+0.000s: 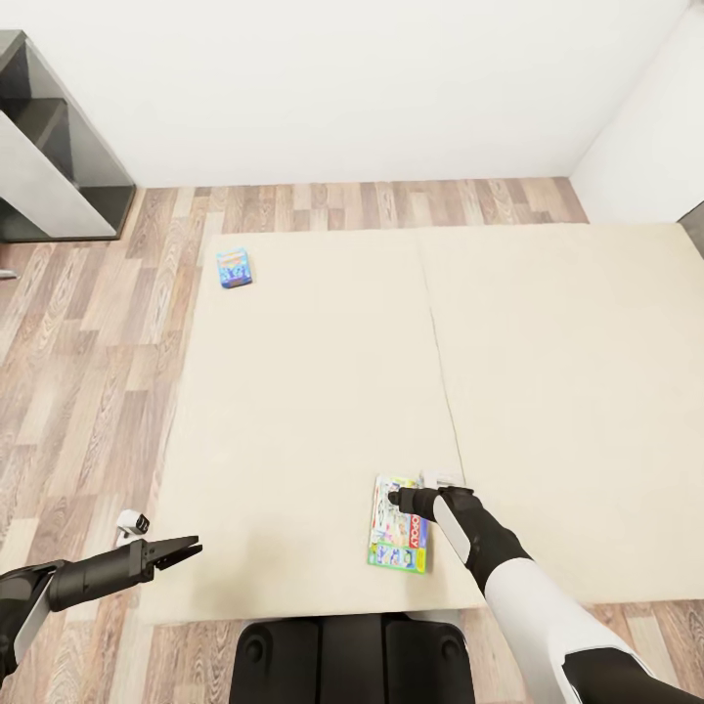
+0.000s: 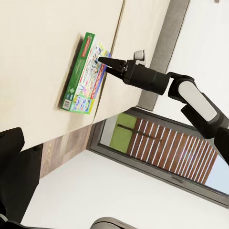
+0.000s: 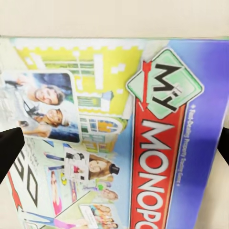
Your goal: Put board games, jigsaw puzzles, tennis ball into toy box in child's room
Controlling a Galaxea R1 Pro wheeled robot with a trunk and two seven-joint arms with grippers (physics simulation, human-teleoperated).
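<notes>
Right tool hung just over the Monopoly box, at the end of the box that was farther from the robot. In the left wrist view, the right tool was above the box top, and its two tips stood clearly apart. I could not tell if the tips touched the box. The tool was not holding anything.

From the right wrist camera, the box lid was very close and big. It had a red stripe with white letters, a green sign and little pictures of people. Dark tool tips showed at both sides of that picture, wide apart.

The Monopoly box lay flat on the beige bed, near the edge of the bed closest to the robot. A smaller blue board game lay flat far away, near the bed's far left corner.

The left tool was held low at the left, over the near left corner of the bed. It was well apart from both boxes. Its tips were wide apart and it held nothing.

A wood floor went around the bed, and a dark grey shelf unit stood by the white wall.
</notes>
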